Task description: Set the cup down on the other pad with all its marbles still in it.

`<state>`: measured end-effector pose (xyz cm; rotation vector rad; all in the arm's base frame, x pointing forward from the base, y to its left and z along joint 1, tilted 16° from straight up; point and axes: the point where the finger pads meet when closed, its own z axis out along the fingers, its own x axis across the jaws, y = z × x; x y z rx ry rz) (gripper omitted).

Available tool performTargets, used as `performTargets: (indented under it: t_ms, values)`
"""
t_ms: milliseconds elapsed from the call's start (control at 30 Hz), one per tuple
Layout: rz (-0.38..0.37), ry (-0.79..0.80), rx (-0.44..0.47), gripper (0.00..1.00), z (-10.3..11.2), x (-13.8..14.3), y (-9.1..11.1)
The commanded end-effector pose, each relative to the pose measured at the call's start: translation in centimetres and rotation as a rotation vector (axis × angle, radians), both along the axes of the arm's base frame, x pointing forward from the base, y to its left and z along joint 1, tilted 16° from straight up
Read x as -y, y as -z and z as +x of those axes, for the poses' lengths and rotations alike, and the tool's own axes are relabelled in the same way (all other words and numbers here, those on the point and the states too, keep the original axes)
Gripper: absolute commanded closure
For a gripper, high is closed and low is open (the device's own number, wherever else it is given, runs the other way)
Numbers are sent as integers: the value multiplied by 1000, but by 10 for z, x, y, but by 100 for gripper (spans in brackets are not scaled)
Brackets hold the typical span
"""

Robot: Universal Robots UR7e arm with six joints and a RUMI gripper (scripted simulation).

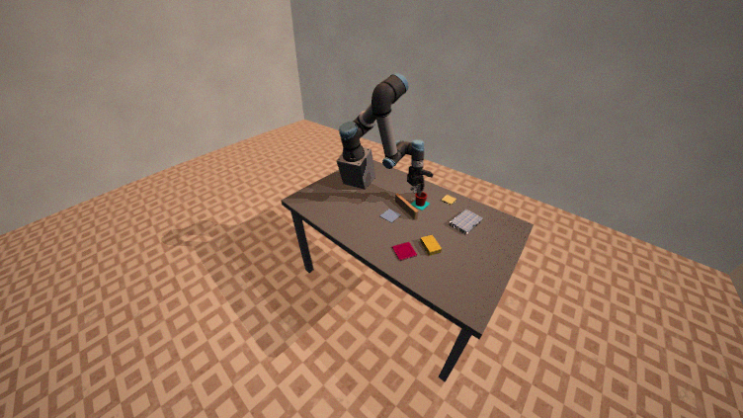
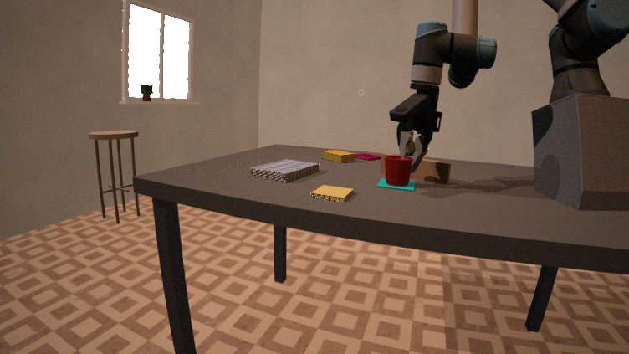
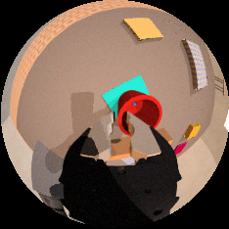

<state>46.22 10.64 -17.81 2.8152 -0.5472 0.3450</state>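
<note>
The red cup stands upright on the teal pad, its base within the pad in the exterior view. A blue marble shows inside the cup in the wrist view. My gripper points down over the cup's near rim, its fingers straddling the cup wall and standing slightly apart from it. The wooden rail lies just beside the teal pad. A grey pad lies on the rail's other side.
A thin yellow tile and a checkered slab lie past the cup. A yellow block and a magenta tile lie toward the table's front. The arm's base box stands at the back corner.
</note>
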Motion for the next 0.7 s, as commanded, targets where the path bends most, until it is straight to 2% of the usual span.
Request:
performTargets:
  t_ms: [0, 667]
  values:
    - [0, 0, 1, 89, 0, 0, 0]
    - [0, 0, 1, 89, -1, -2, -6]
